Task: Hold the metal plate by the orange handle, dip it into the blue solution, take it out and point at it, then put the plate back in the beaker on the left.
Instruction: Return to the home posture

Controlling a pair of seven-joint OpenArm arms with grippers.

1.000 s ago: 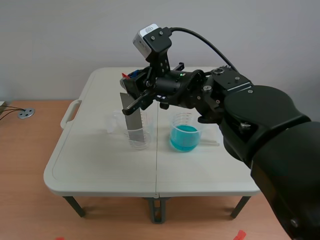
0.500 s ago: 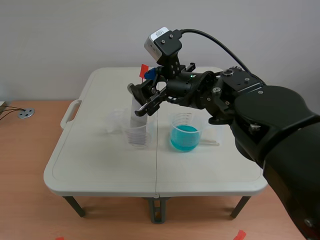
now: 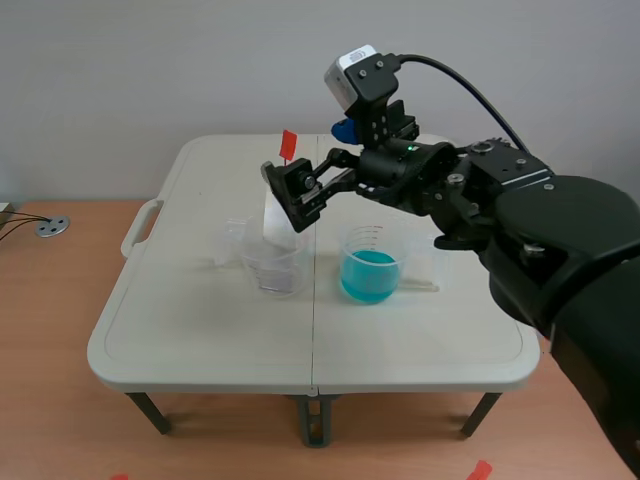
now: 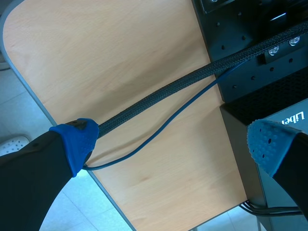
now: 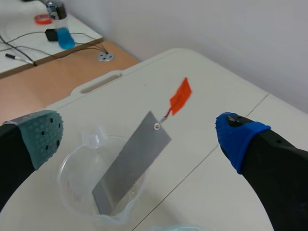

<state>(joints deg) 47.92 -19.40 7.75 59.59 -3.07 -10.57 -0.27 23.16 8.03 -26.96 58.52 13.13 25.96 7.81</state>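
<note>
The metal plate (image 5: 132,166) is found leaning in the clear beaker (image 3: 272,268) on the left half of the table (image 3: 200,320), its orange handle (image 5: 180,96) standing clear above the rim. The right gripper (image 5: 139,135) is held released above it, fingers spread wide to either side of the handle with open room between; the beaker of blue solution (image 3: 370,268) stands just beside, apart. The left gripper (image 4: 168,144) is recorded spread open over a wooden surface (image 4: 120,72) crossed by cables (image 4: 159,96), grasping nothing.
</note>
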